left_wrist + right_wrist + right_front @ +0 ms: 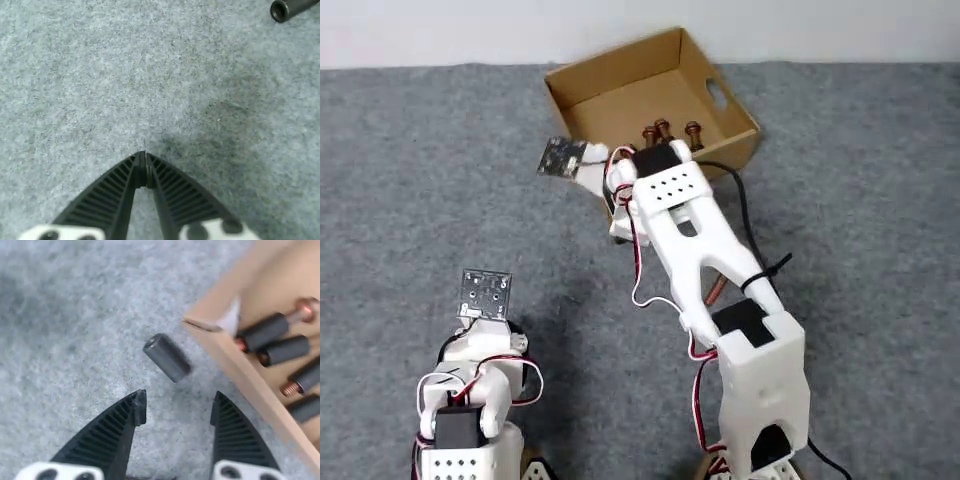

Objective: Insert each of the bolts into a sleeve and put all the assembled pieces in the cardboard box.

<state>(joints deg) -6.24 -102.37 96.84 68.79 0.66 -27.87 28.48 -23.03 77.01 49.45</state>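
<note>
Desk (850, 250): grey felt-like surface carrying both arms and the box.
Right arm (700, 240): stretched across the desk towards the near left corner of the box.
Cardboard box (620, 55): open-topped, at the far side of the desk, set at an angle.
Left arm (470, 420): folded in at the near left edge, well apart from the box.
Right pincer (180, 400): spread wide, holding nothing, over bare desk just outside the box wall.
Left pincer (145, 156): pressed together tip to tip, nothing between, over bare desk.
Assembled pieces (265, 332): dark sleeves with copper-coloured bolts, lying on the box floor close to the near wall.
Loose sleeve (167, 357): black, lying on its side on the desk, just beside the box's outer wall and near the right pincer's tips, touching neither tip.
Tube end (287, 9): dark, hollow, on the desk, well apart from the left pincer; whether it is the same sleeve cannot be told.
</note>
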